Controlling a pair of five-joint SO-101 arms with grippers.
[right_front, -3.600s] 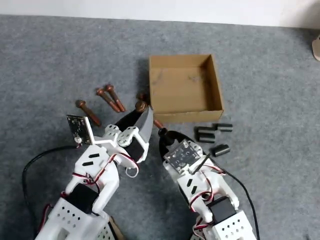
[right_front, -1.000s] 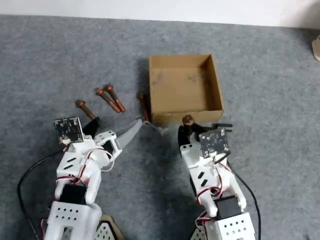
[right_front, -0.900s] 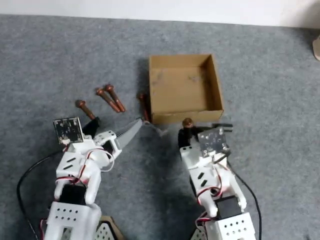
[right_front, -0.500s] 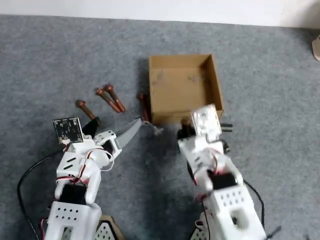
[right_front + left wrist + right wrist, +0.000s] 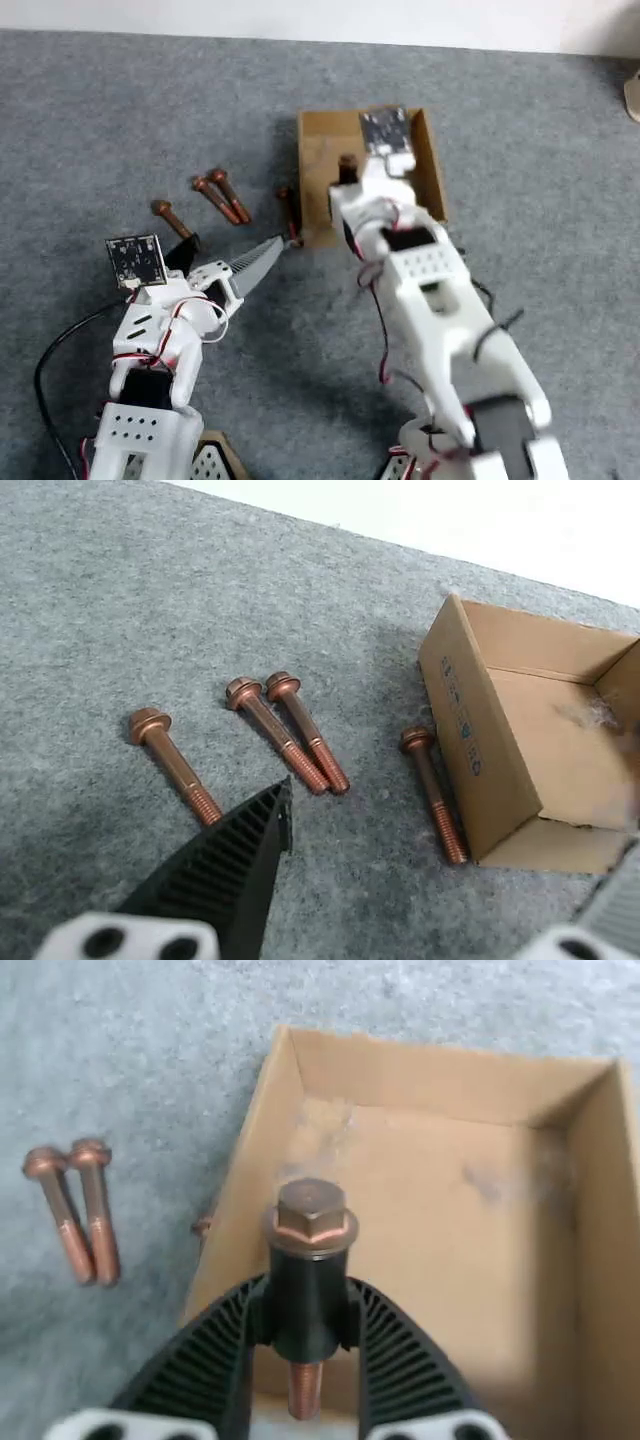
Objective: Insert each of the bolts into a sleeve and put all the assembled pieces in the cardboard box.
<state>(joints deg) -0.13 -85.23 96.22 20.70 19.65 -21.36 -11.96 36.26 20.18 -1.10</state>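
My right gripper (image 5: 305, 1310) is shut on a black sleeve (image 5: 306, 1285) with a copper bolt (image 5: 311, 1218) through it, head up. It holds the piece above the open cardboard box (image 5: 243, 1203), near the box's left wall (image 5: 304, 170). In the high view the right gripper (image 5: 347, 188) stretches over the box's front wall. Several loose copper bolts (image 5: 174, 766) (image 5: 276, 736) (image 5: 307, 730) lie on the carpet left of the box, and one more bolt (image 5: 434, 795) lies against its side. My left gripper (image 5: 262, 260) hovers open near them with nothing in it.
Grey carpet (image 5: 120, 110) covers the whole table. The right arm's body (image 5: 430, 290) spans the ground in front of the box. A white wall strip (image 5: 300, 15) runs along the far edge. There is free carpet at the far left and right.
The right arm has swung forward from in front of the box to above it, carrying the sleeved bolt. The left arm pulled back left earlier and has stayed still since.
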